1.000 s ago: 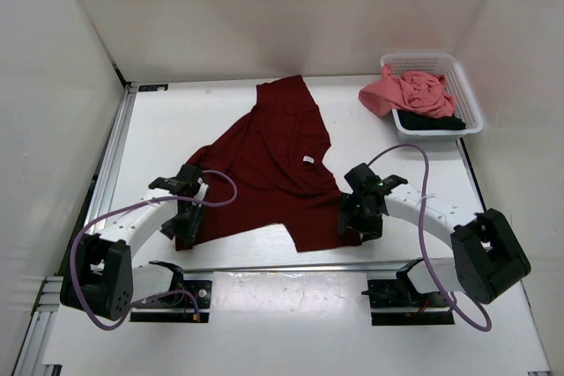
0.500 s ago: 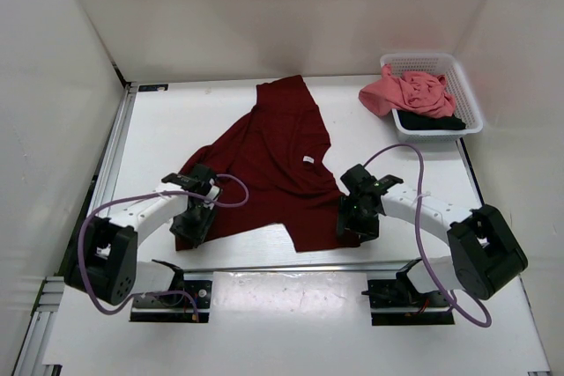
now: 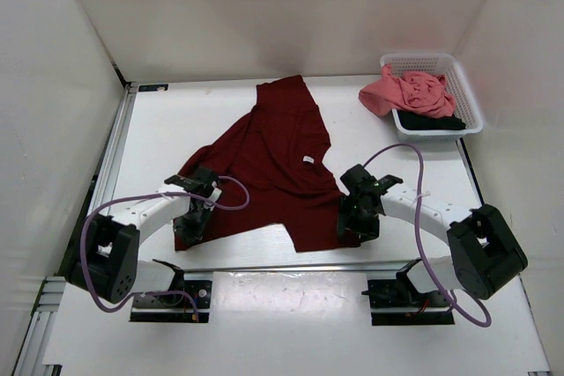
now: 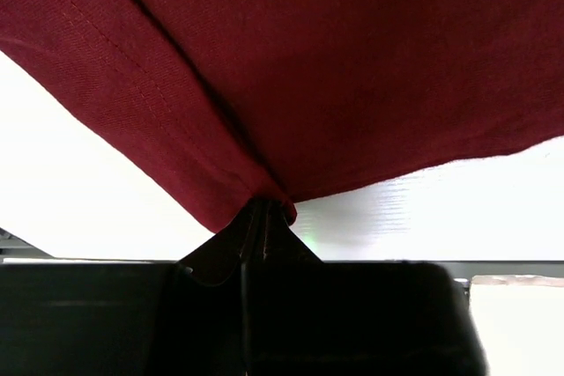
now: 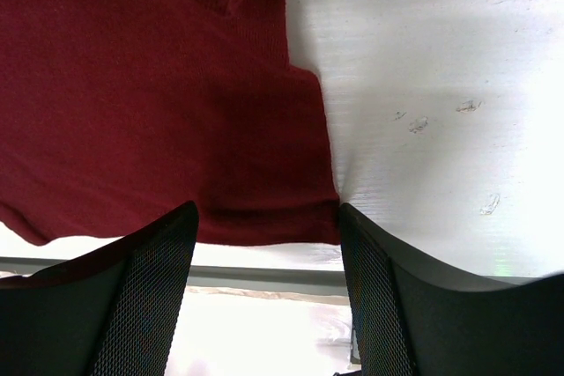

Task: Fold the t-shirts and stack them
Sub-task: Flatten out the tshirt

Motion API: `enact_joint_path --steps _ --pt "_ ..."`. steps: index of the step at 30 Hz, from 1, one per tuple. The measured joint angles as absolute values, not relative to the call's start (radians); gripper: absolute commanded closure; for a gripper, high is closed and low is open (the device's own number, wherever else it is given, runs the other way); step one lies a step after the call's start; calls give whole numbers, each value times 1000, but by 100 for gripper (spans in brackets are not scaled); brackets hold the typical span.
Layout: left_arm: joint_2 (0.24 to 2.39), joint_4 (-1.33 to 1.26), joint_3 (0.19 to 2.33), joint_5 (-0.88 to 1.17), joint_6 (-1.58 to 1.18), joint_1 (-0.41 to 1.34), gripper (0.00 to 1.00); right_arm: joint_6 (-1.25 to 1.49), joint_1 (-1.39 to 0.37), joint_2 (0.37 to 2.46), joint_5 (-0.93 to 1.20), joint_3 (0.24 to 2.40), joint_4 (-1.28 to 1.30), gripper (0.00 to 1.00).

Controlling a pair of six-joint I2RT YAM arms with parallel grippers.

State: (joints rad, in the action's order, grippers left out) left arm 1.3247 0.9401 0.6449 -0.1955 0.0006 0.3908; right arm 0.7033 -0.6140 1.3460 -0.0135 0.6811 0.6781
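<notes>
The left fingers (image 4: 225, 257) pinch a near hem corner of the maroon t-shirt (image 3: 264, 165). The right fingers (image 5: 141, 297) stand spread astride a sleeve corner. Beyond them it lies flat on the bench (image 3: 159, 129), and it looks limp and light, so these corners are probably the best holds.

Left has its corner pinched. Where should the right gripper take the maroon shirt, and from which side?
Take the maroon shirt at its near right sleeve corner, coming in low from the robot's side. That corner lies flat between the fingers of the open right gripper, mirroring the left gripper pinching the opposite corner.
</notes>
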Motion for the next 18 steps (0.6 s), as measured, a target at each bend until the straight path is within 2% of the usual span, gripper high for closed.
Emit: enact_joint_path --steps 4,5,10,11,15,16,18 --pt "1310 938 638 -205 1 391 90 700 -614 1345 -17 681 680 20" --pt "1303 939 638 -211 1 391 90 698 -614 1343 -20 681 682 12" --pt "1247 943 643 -232 1 349 90 688 -611 1301 -51 681 708 12" --pt "1235 945 648 -237 1 340 90 684 -610 1295 -51 681 709 13" --pt "1201 949 671 -244 1 316 90 670 -609 1304 -31 681 688 38" --pt "1198 950 677 -242 1 309 90 670 -609 1320 -16 680 673 49" --pt "1196 953 685 -239 1 289 90 668 -609 1374 21 685 653 58"
